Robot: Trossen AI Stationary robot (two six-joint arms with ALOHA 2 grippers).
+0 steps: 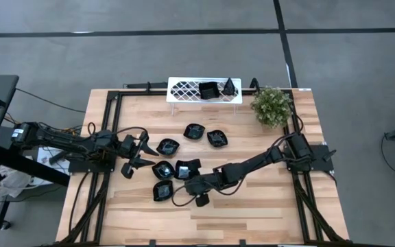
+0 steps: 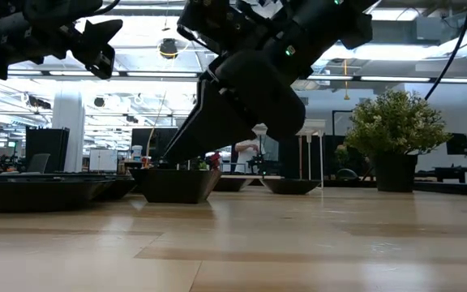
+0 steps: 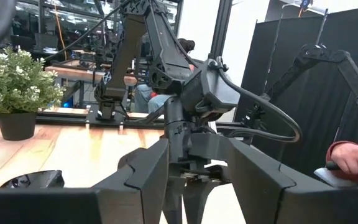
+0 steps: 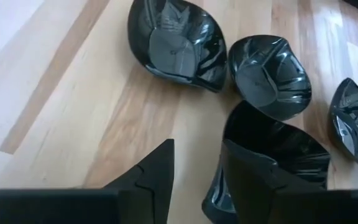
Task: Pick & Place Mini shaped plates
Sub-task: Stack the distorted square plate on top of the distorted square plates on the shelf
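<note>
L gripper (image 1: 141, 152): left-centre of high view, above the table, fingers partly open, empty.
Loose plates (image 1: 193, 131): six black dishes mid-frame; two more in white tray (image 1: 184, 90), top centre.
R gripper (image 1: 196, 185): centre-low, fingers apart, one inside square dish (image 4: 272, 155).
Risk: thin-rim grip may slip or nudge neighbours.

Right hand (image 1: 196, 186) low at table centre, fingers parted; left hand (image 1: 145, 152) raised, open

Light wooden table (image 1: 252, 206), scattered black mini plates (image 1: 195, 131), white lattice tray (image 1: 184, 90), potted plant (image 1: 271, 106)
</note>
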